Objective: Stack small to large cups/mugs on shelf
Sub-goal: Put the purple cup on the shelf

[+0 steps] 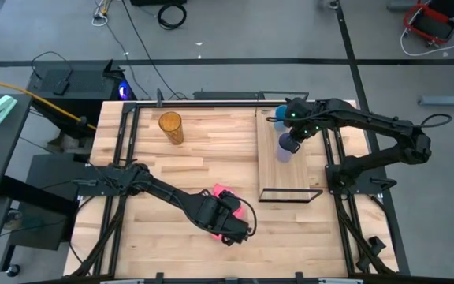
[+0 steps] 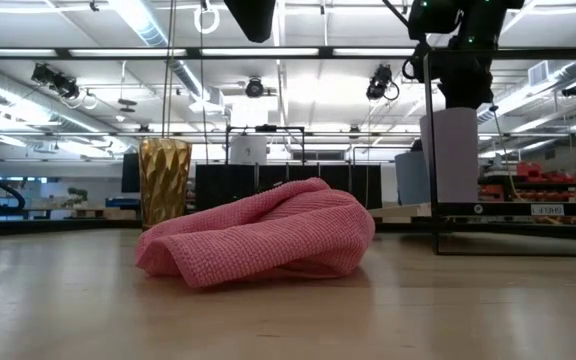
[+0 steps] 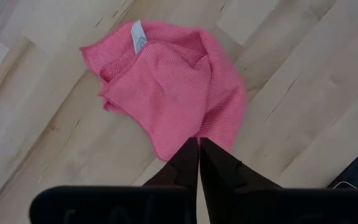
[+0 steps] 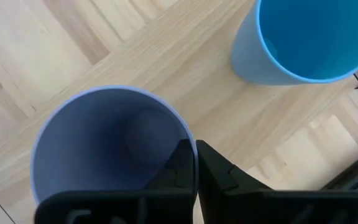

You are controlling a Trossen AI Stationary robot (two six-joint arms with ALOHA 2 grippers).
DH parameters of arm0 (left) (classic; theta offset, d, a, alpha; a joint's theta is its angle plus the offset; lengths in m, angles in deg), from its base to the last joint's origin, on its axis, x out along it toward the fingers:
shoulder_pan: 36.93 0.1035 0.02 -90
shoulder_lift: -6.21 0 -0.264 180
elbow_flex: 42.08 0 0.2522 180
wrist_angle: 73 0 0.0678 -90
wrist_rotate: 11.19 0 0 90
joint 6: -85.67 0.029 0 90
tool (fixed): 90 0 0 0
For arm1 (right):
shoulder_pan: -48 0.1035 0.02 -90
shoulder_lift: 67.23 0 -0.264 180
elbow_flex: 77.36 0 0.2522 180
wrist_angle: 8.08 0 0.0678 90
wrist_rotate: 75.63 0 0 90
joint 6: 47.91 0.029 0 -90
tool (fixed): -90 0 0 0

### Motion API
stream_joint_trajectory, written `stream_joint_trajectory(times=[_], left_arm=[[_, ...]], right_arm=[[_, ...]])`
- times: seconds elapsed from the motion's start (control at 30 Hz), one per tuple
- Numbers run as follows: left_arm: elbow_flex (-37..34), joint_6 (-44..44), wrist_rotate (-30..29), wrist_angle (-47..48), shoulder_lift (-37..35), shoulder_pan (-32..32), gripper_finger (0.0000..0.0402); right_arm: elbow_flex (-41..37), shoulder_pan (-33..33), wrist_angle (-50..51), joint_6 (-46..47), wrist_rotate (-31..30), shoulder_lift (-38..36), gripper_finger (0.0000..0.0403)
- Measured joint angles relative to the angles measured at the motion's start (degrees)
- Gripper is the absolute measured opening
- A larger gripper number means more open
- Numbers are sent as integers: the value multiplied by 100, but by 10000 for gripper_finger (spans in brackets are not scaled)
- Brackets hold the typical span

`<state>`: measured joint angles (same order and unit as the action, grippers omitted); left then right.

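Right wrist view shows the right gripper [image 4: 196, 163] pinching the purple cup's [image 4: 107, 143] rim on the shelf [image 1: 290, 177] beside the blue cup [image 4: 303, 40], so a thin grip might slip; left gripper [image 3: 199, 163] closed over the cloth [image 3: 173, 87].

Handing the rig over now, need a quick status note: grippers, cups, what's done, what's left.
Right gripper: jaws shut on the rim of the lavender cup, over the shelf.
Left gripper: jaws shut, holding nothing, at the edge of the pink cloth near the table's front.
Blue cup: upright on the shelf's far end, apart from the lavender one.
Amber cup: upright on the table, off the shelf.
Done: two cups at the shelf.
Left: nothing is nested yet; amber cup still to fetch.
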<state>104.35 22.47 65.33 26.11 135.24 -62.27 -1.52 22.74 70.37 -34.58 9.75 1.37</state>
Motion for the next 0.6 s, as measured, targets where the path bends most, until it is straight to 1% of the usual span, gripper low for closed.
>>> stream_joint_trajectory(times=[0.13, 0.27, 0.43, 0.6], left_arm=[[-1, -2, 1, -1, 0, 6, 19], [0, -17, 3, -1, 0, 5, 14], [1, -35, 3, -1, 0, 4, 20], [1, -35, 3, -1, 0, 4, 24]], right_arm=[[0, 31, 0, 19, 0, 0, 14], [0, 33, 2, 71, 2, 0, 33], [0, 33, 10, 111, 0, 1, 58], [0, 33, 15, 170, 0, 2, 70]])
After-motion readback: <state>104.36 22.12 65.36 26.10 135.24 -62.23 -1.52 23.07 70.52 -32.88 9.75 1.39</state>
